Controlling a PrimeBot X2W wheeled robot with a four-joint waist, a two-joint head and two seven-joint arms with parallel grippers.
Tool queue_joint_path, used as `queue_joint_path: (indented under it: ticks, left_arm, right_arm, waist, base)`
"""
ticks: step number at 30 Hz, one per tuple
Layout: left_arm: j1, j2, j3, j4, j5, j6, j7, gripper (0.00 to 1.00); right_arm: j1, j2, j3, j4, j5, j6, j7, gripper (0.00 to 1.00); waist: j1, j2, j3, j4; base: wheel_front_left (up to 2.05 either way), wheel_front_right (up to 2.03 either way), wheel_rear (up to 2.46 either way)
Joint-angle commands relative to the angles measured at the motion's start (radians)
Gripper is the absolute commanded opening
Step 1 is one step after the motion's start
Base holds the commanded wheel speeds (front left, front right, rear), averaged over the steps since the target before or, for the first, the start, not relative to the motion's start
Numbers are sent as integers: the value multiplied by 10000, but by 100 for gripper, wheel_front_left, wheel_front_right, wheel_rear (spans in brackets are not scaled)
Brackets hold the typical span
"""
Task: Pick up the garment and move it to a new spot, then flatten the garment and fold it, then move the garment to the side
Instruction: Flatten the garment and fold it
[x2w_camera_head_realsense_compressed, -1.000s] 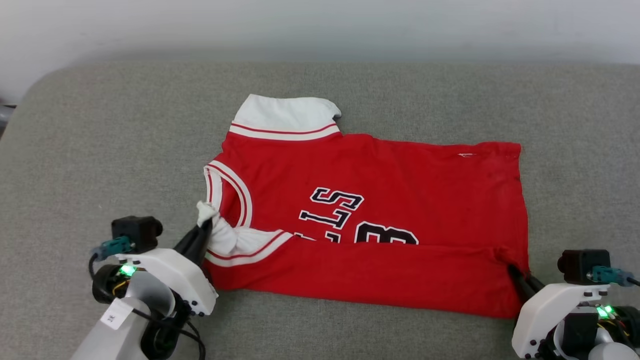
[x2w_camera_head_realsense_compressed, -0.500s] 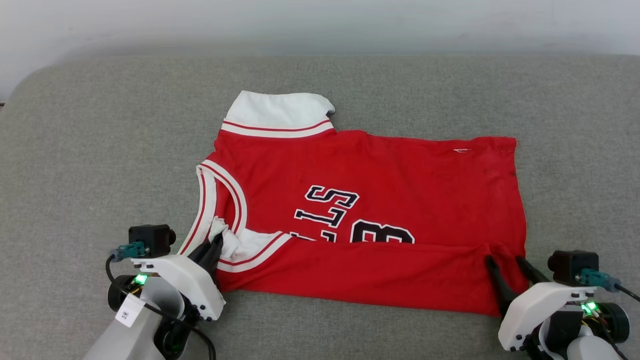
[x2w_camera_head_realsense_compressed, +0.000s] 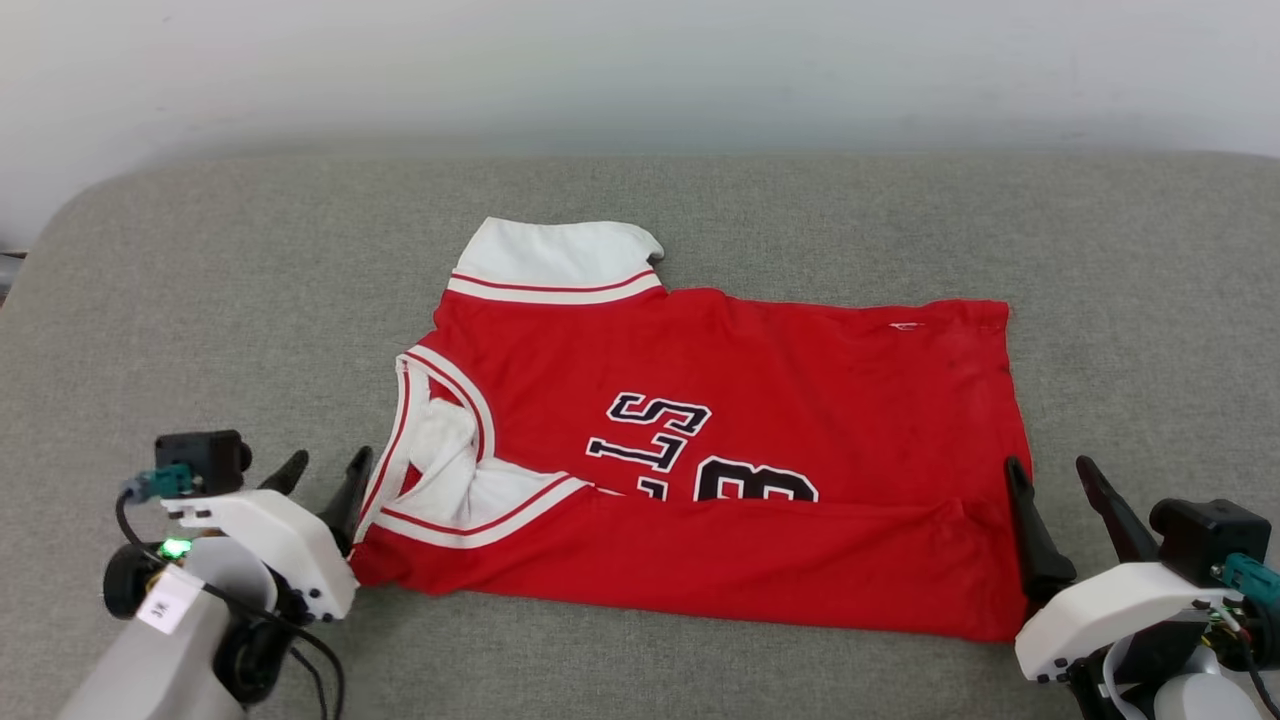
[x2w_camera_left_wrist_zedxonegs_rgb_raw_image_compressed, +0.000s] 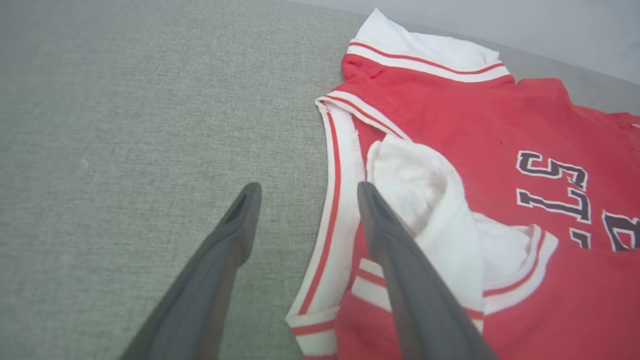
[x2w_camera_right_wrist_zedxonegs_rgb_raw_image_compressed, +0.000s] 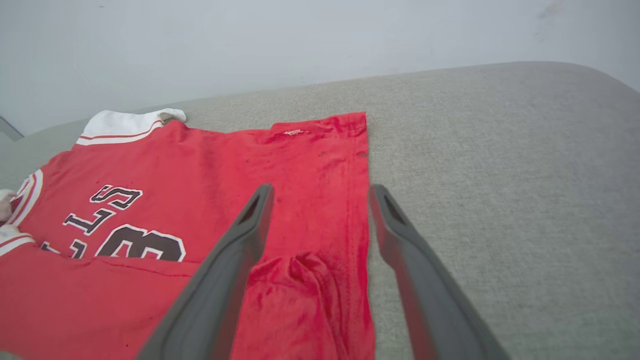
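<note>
The red garment (x2w_camera_head_realsense_compressed: 760, 400) lies spread on the grey cushion, neck to the left and hem to the right, its near long edge folded up over part of the black lettering. One white sleeve (x2w_camera_head_realsense_compressed: 560, 255) sticks out at the back; the other white sleeve (x2w_camera_left_wrist_zedxonegs_rgb_raw_image_compressed: 435, 200) is tucked at the neck opening. My left gripper (x2w_camera_head_realsense_compressed: 325, 470) is open beside the collar, holding nothing, with one fingertip (x2w_camera_left_wrist_zedxonegs_rgb_raw_image_compressed: 247, 197) over bare cushion and the other at the garment's edge. My right gripper (x2w_camera_head_realsense_compressed: 1050, 478) is open at the hem's near corner (x2w_camera_right_wrist_zedxonegs_rgb_raw_image_compressed: 310, 280), one finger above the cloth and one above the cushion.
The grey cushion (x2w_camera_head_realsense_compressed: 200, 300) has a rounded left corner and stretches wide around the garment, with bare fabric on both sides. A pale wall (x2w_camera_head_realsense_compressed: 640, 60) rises right behind it.
Both grippers let go of the garment and opened. The left pulled back left from the white sleeve, and the right drew off the hem corner. The head camera shifted a little.
</note>
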Motion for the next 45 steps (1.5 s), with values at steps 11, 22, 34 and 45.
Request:
queue_joint_path:
  ticks: [11, 22, 34, 45]
  left_arm:
    - [680, 1730, -472, -2751, -922, -110, 3909, 100]
    - [1348, 2281, -490, -3730, -1417, 858, 5472, 100]
    - [1614, 1370, -951, -2929, -2330, 579, 6460, 0]
    - [1370, 2089, -281, -3790, -1889, 707, 5341, 0]
  right_arm:
    - [477, 143, -6, -1189, -41, -11, 583, 100]
    - [85, 148, 226, -1152, 344, -11, 605, 100]
    - [-143, 146, -28, -994, 611, -10, 691, 100]
    - [141, -508, -411, -1320, 1186, -10, 4439, 100]
  waist:
    - [0, 0, 27, -79]
    - [0, 0, 857, -491]
    - [0, 0, 1097, -638]
    - [0, 0, 829, -469]
  base:
    - [0, 0, 0]
    - [0, 0, 0]
    - [0, 0, 0]
    - [0, 0, 0]
